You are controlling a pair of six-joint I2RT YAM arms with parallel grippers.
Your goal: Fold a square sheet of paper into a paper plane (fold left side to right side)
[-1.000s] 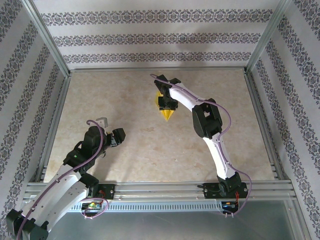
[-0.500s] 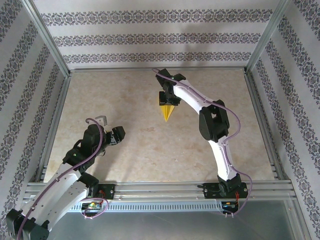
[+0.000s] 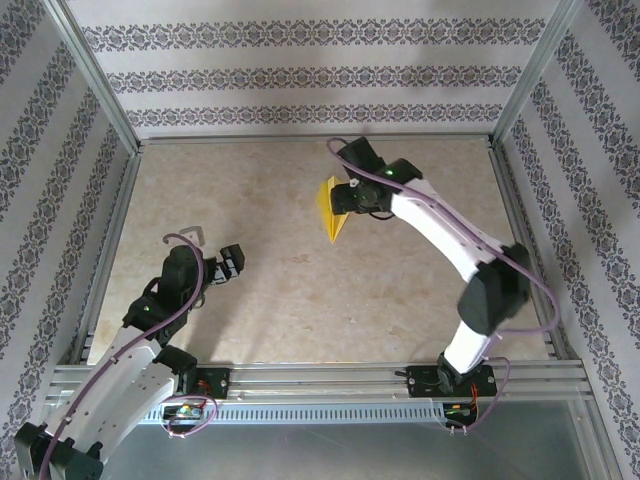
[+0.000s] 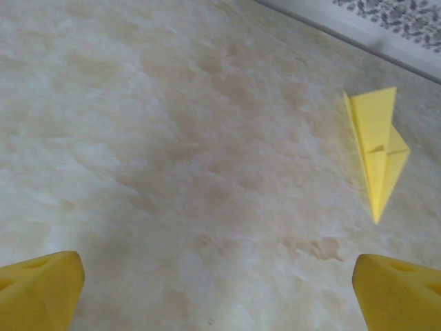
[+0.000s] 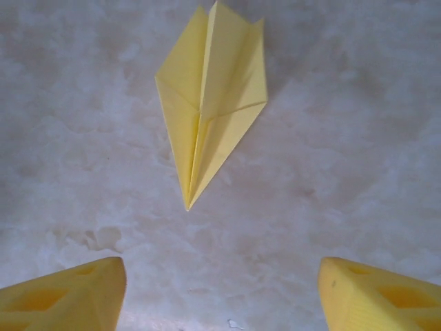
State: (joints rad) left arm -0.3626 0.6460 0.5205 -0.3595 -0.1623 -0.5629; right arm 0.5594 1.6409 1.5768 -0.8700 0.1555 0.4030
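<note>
From above, the paper plane lies on the bench at its far middle. Its long axis runs far to near, nose toward the arm bases. The right claw is just beside it and the left claw well apart.

Left wrist: fingers spread wide and empty, plane at upper right.

Right wrist: fingers wide apart, holding nothing, the nose pointing back at them.
</note>
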